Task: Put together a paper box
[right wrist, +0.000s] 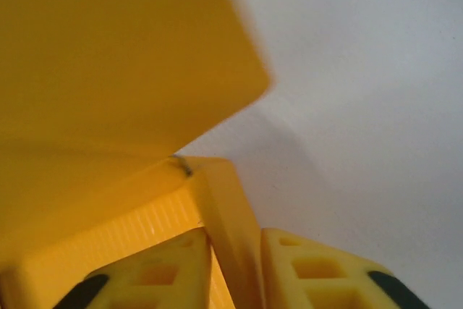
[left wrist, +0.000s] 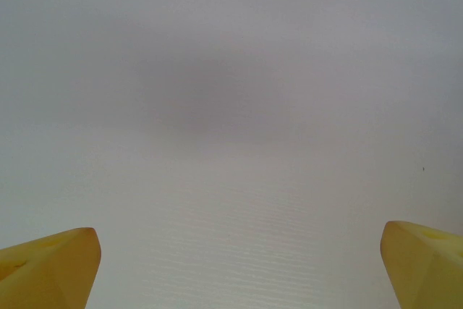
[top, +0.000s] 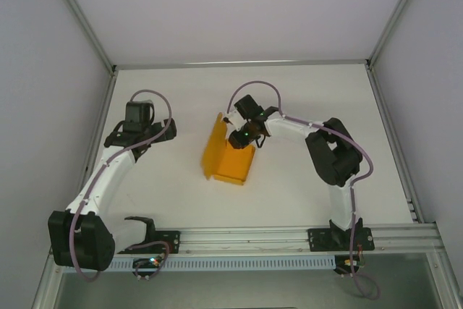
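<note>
The paper box [top: 230, 161] is bright orange-yellow card and rests in the middle of the table, with a tall flap standing up on its left side. My right gripper [top: 242, 137] reaches down onto the box's far edge. In the right wrist view its fingers [right wrist: 163, 269] are on both sides of a thin upright wall of the paper box [right wrist: 224, 208], and the right gripper [right wrist: 235, 251] is closing on that wall, and the big flap fills the upper left. My left gripper [top: 139, 124] hangs over bare table to the left of the box, and the left gripper [left wrist: 239, 231] is wide open with nothing in it.
The white table [top: 304, 92] is enclosed by pale walls with metal rails along its edges. A slotted aluminium rail [top: 253, 240] runs along the front edge by the arm bases. A small black bracket [top: 141, 223] sits just behind it on the left.
</note>
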Robot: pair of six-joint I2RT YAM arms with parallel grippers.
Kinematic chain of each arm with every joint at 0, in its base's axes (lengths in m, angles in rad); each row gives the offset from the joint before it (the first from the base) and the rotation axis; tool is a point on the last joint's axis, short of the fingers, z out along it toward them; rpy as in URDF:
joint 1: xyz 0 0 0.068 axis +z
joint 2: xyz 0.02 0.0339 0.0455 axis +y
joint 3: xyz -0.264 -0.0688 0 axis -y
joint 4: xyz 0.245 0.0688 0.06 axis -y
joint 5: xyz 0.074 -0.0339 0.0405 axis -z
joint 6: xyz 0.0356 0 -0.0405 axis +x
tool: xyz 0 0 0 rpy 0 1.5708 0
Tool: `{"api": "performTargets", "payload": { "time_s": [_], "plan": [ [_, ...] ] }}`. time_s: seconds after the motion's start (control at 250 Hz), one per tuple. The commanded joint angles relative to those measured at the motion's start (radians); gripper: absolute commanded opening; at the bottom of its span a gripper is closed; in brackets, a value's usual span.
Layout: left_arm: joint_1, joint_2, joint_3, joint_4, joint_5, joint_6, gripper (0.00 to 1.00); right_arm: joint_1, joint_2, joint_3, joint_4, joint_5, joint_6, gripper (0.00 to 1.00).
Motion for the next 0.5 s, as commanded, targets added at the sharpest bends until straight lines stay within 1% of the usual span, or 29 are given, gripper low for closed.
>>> {"api": "performTargets", "payload": {
  "time_s": [0.0, 0.052, 0.104, 0.152, 0.192, 0.228, 0.284, 0.383, 0.427, 0.499],
  "plan": [
    [0.009, -0.020, 0.005, 0.008, 0.005, -0.024, 1.00, 0.011, -0.056, -0.073, 0.006, 0.127, 0.085, 0.15],
    [0.008, -0.022, 0.006, 0.011, 0.006, -0.024, 1.00, 0.020, -0.092, -0.122, 0.043, 0.186, 0.131, 0.12],
    [0.007, -0.021, 0.005, 0.017, 0.002, -0.024, 1.00, 0.035, -0.130, -0.172, 0.076, 0.275, 0.189, 0.07],
    [0.007, -0.019, 0.005, 0.019, 0.002, -0.026, 1.00, 0.053, -0.155, -0.205, 0.080, 0.354, 0.226, 0.06],
    [0.007, -0.019, 0.005, 0.019, 0.002, -0.025, 1.00, 0.070, -0.168, -0.226, 0.073, 0.410, 0.257, 0.11],
    [0.007, -0.017, 0.007, 0.019, 0.007, -0.025, 1.00, 0.081, -0.170, -0.236, 0.056, 0.425, 0.276, 0.17],
    [0.005, -0.016, 0.007, 0.025, 0.032, -0.019, 1.00, 0.098, -0.165, -0.255, 0.041, 0.445, 0.300, 0.17],
    [-0.005, -0.012, 0.005, 0.027, 0.088, -0.020, 1.00, 0.115, -0.152, -0.274, -0.001, 0.480, 0.327, 0.21],
    [-0.010, -0.013, 0.005, 0.025, 0.081, -0.018, 1.00, 0.117, -0.154, -0.275, -0.021, 0.483, 0.328, 0.23],
    [-0.012, -0.016, 0.005, 0.024, 0.058, -0.022, 1.00, 0.119, -0.177, -0.283, -0.044, 0.503, 0.336, 0.22]
  ]
}}
